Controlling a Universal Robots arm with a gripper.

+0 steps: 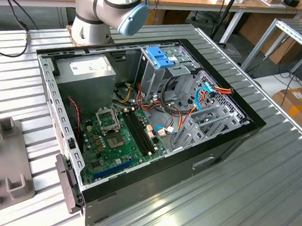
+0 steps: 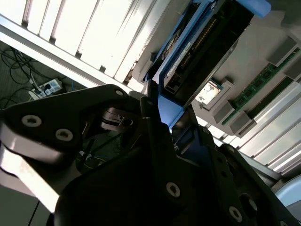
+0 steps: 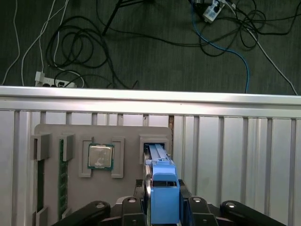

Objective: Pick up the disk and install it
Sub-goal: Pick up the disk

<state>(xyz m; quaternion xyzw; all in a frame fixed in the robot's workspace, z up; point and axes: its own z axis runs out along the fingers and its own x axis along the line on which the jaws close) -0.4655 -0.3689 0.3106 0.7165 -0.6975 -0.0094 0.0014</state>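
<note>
A ribbed metal table [image 1: 270, 195] is seen in the exterior view, with an open computer case [image 1: 227, 145] lying on it. Inside the case, a green motherboard [image 1: 117, 136], a grey power supply [image 1: 86, 71] and a blue bracket [image 1: 160, 56] on a silver cage are shown. The base of the robot arm [image 1: 107, 10] is mounted behind the case, and the arm leaves the picture at its top edge. A grey fixture block [image 1: 5, 169] lies on the table at the exterior view's left.

In the first wrist view, a grey moulded tray [image 3: 127, 136] is seen on the slatted table top, close to the table's edge. Beyond that edge, a dark floor strewn with cables [image 3: 84, 42] is visible.

The black gripper [image 3: 163, 200] [image 2: 160, 106] is shown in both wrist views, above the tray. Its fingers [image 3: 185, 195] are closing on both sides of the disk [image 3: 162, 186] [image 2: 169, 110], around its blue end tab. The disk stands on edge in a slot of the tray, with its far end seated in the slot.

A square processor chip [image 3: 100, 156] [image 2: 208, 92] is held in a pocket beside the disk's slot. Green memory sticks [image 3: 62, 179] [image 2: 256, 84] are slotted further along the tray.
</note>
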